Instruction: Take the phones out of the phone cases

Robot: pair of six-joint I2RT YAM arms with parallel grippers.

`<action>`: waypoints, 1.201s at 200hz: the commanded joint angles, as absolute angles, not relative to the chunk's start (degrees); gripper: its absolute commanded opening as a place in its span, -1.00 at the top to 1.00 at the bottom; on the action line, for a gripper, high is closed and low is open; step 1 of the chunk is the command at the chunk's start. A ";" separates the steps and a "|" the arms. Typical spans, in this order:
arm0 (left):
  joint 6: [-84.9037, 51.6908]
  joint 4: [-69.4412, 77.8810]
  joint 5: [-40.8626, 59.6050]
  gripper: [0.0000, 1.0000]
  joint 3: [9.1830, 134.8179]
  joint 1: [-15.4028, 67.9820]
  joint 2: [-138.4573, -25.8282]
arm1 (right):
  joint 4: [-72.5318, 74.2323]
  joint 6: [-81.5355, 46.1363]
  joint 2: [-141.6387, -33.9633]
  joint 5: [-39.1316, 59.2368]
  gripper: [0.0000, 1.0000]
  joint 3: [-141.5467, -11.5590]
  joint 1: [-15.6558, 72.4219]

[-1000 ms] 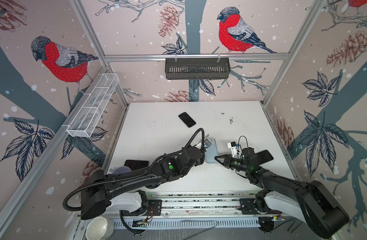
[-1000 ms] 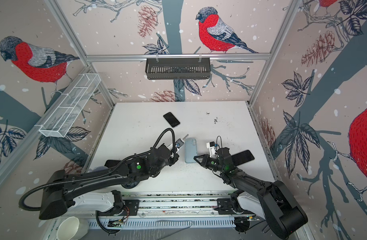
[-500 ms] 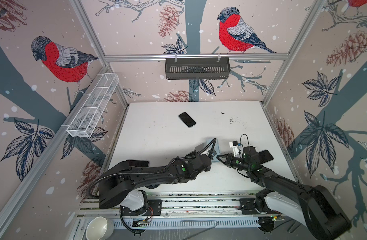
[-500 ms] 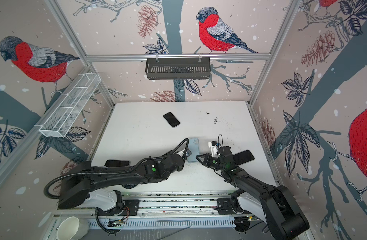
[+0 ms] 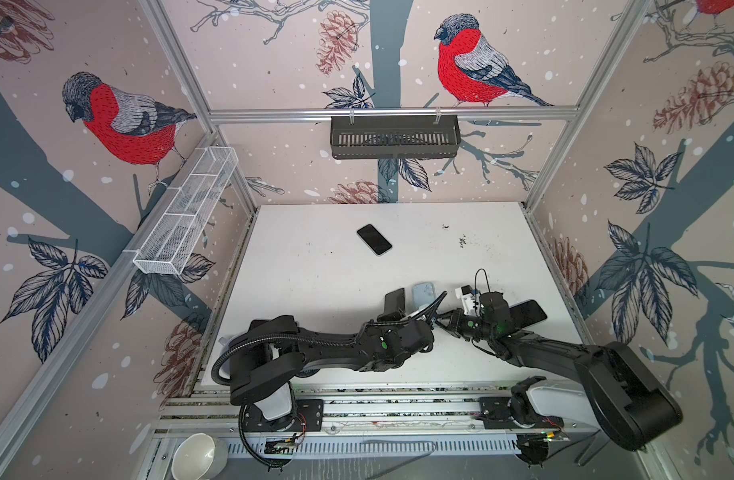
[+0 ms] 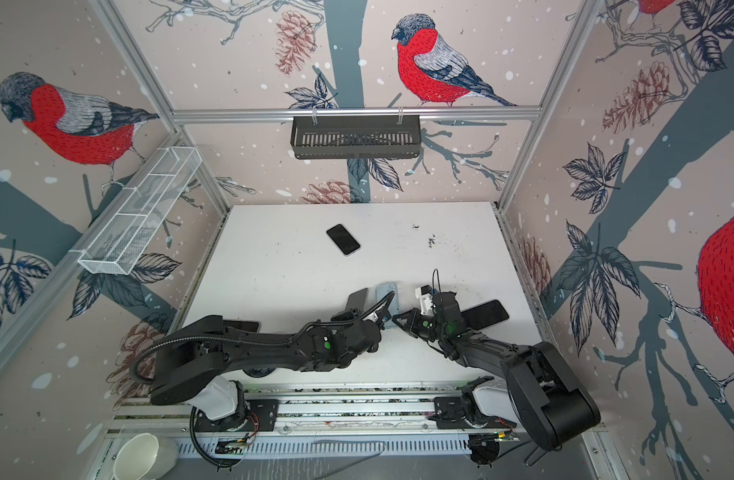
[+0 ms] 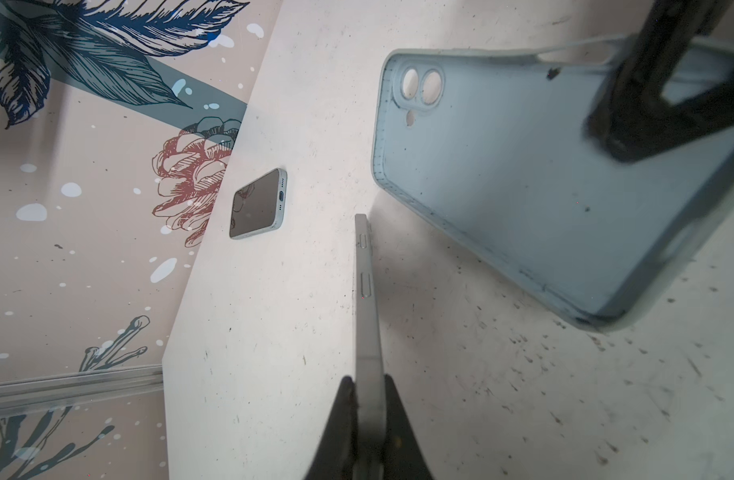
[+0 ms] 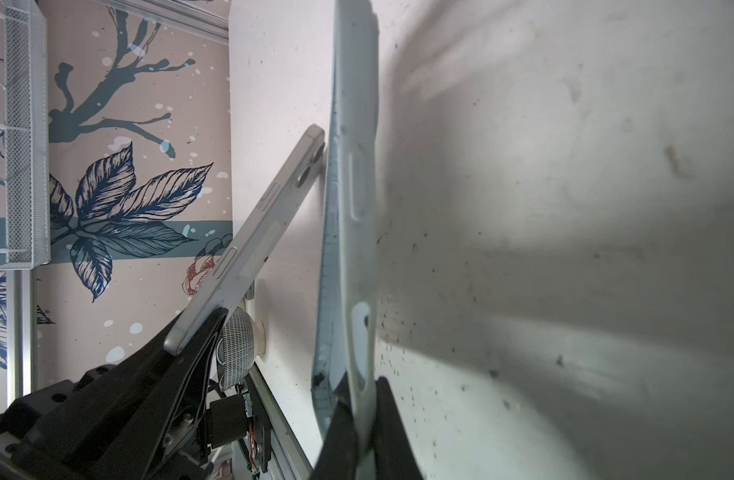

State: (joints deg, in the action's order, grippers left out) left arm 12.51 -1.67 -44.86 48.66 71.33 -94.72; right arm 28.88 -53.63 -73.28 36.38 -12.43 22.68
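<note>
Phone (image 7: 367,316) in left gripper (image 7: 367,380), outside phone case (image 7: 523,187) in right gripper (image 8: 363,384).

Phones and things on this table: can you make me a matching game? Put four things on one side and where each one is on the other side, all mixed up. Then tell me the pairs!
Things
1. slim silver phone
2. pale blue soft phone case
3. black-screened phone, farthest from the arms
4. black slotted basket

Places
A. hanging on the metal rail at the back
B. pinched in the left hand
C. lying flat on the white table
D. pinched in the right hand

Pairs: 1-B, 2-D, 3-C, 4-A
</note>
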 commanded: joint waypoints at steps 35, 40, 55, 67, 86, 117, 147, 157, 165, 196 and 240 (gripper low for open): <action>13.28 -3.26 -45.76 -0.04 50.02 71.85 -99.14 | 32.65 -52.21 -76.96 37.32 0.96 -13.07 22.64; 13.28 -3.18 -45.55 -0.08 49.99 71.84 -99.07 | 32.76 -52.21 -77.19 37.33 0.97 -13.10 22.54; 12.71 -3.34 -45.13 -0.24 49.92 71.81 -98.92 | 33.30 -52.12 -78.02 37.42 0.97 -13.10 22.56; 12.40 -3.39 -44.58 -0.41 49.70 71.81 -98.66 | 33.55 -52.12 -78.67 37.44 0.97 -13.02 22.55; 11.81 -3.56 -45.06 -0.74 49.49 71.81 -99.01 | 33.74 -51.96 -79.27 37.71 0.97 -13.05 22.58; 8.99 -7.05 -42.05 -0.95 51.01 71.81 -99.11 | 32.43 -51.20 -78.47 37.03 0.96 -13.08 22.52; 5.04 -8.95 -36.52 -0.95 50.66 71.76 -94.34 | 30.34 -49.97 -77.71 35.87 0.96 -13.46 22.53; 3.81 -9.29 -34.10 -0.95 50.21 71.58 -91.93 | 30.01 -49.80 -77.69 35.53 0.95 -13.52 22.52; 2.80 -9.32 -33.07 -0.95 49.69 71.46 -89.91 | 29.97 -49.75 -77.77 35.27 0.95 -13.46 22.52; -1.97 -7.75 -28.40 -0.96 47.50 70.14 -81.40 | 31.05 -49.75 -79.20 34.74 0.94 -13.52 22.59; -11.39 -7.13 -22.61 -0.96 44.64 66.39 -70.34 | 35.10 -50.80 -83.82 34.11 0.95 -14.94 22.68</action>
State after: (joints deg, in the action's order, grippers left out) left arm -4.47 -7.99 -26.59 45.93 67.07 -74.48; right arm 30.74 -50.81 -82.00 35.22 -14.22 22.52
